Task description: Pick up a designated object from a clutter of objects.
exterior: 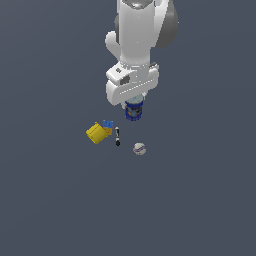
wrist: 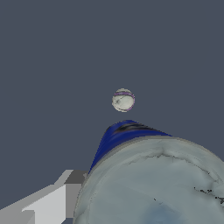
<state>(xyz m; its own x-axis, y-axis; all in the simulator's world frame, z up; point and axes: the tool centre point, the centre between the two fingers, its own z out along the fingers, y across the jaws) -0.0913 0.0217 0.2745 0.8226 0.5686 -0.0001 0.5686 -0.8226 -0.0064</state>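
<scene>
I hold my gripper (exterior: 134, 106) directly over the dark blue cylindrical can with its pale silvery top (exterior: 133, 111), fingers apparently flanking it, grip unconfirmable, clear of the small white ball (exterior: 139, 148) beyond.

Support is a flat, uniform dark grey-blue surface (exterior: 200, 200), no edges or markings visible in either view. On it: yellow box (exterior: 96, 133) lying tilted, small blue block (exterior: 108, 123) touching its corner on the exterior view's right. Thin black-and-white stick (exterior: 117, 136) just beside the block, lying roughly lengthwise toward the camera. Small white ball (exterior: 139, 148) sits apart, further to the exterior view's right; wrist view shows it alone on bare surface (wrist: 123, 100). Dark blue can (exterior: 133, 110) stands upright; cannot tell whether its base touches the surface.
</scene>
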